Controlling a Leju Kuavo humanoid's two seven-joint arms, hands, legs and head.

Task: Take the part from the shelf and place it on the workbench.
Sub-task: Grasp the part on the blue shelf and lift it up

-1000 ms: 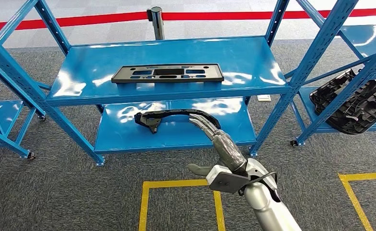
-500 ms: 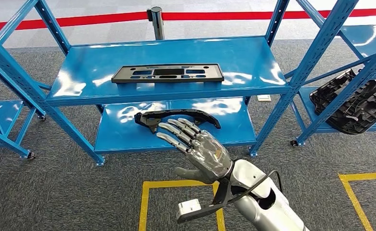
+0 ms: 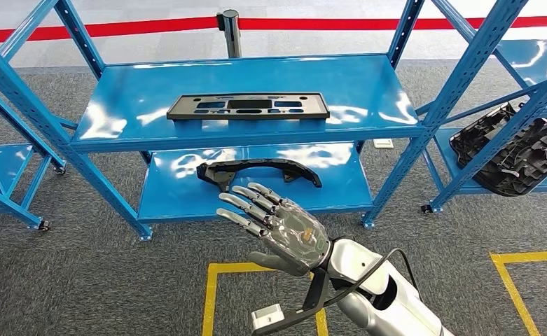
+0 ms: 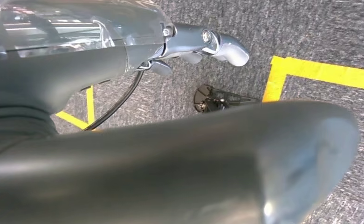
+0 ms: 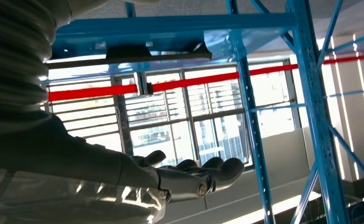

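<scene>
A curved black part [image 3: 260,170] lies on the lower blue shelf [image 3: 179,192]. A flat black plate with cut-outs [image 3: 248,106] lies on the upper shelf [image 3: 368,91]. My right hand [image 3: 277,227] hovers in front of the lower shelf, below the curved part and apart from it. Its fingers are spread and it holds nothing. The right wrist view shows the same hand [image 5: 189,179] with its fingers stretched out and empty, under the blue rack. In the left wrist view my left hand [image 4: 217,44] hangs over the grey carpet with nothing in it.
Blue rack uprights [image 3: 459,77] stand on both sides of the shelves. A neighbouring rack on the right holds black ribbed parts [image 3: 515,150]. Yellow floor lines [image 3: 211,294] mark the carpet near me. A post with a red belt [image 3: 228,28] stands behind the rack.
My right hand has drawn back from the right end of the curved part, moved left and turned from edge-on to broad, with its fingers spread. The parts have not moved.
</scene>
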